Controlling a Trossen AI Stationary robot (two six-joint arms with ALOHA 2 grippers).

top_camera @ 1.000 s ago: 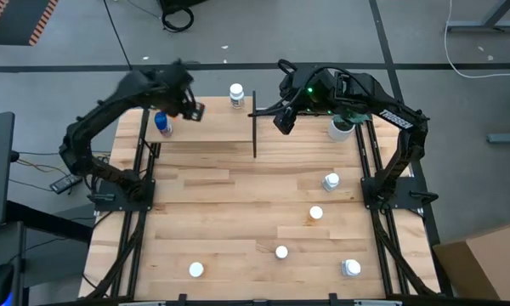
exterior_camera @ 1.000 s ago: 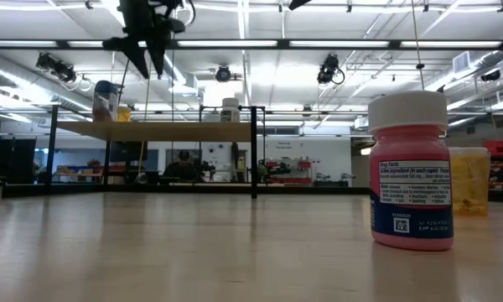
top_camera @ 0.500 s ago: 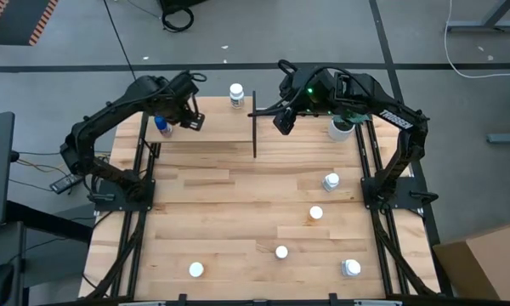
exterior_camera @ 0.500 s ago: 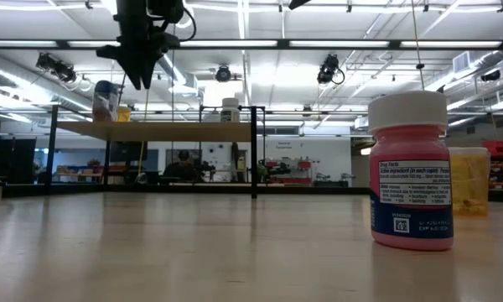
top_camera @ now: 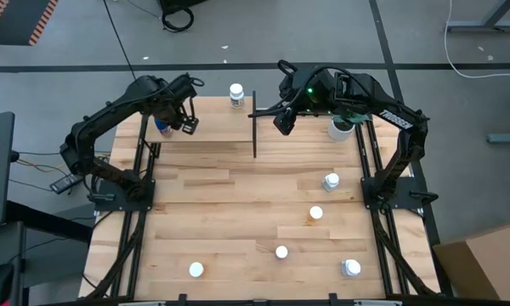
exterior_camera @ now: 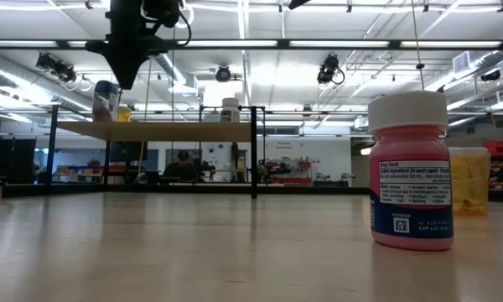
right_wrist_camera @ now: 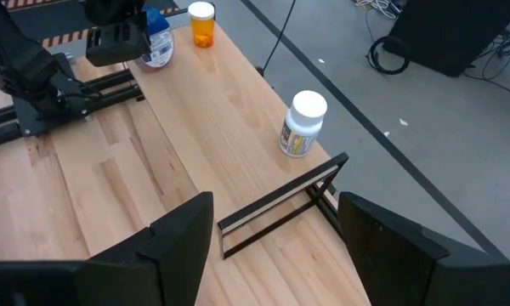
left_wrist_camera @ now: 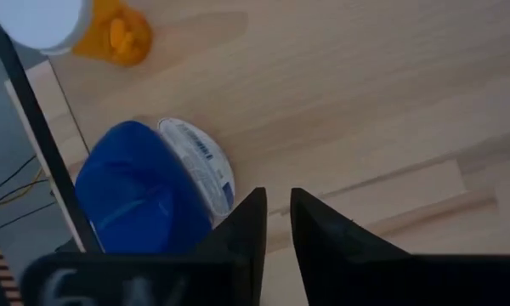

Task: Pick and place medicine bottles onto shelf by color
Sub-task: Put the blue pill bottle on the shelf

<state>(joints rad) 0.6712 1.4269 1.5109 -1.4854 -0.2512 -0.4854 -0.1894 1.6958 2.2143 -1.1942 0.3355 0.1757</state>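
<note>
Left tool, fingers pressed nearly together and empty, hovers over the shelf with the blue bottle just at its nine o'clock, far from the right arm.

Left gripper drawn in over the raised light-wood shelf board, away from its middle and toward the blue-capped, white-labelled blue bottle at its left end. Now just beside that bottle, narrow-gapped fingers pointing down at the shelf.
</note>
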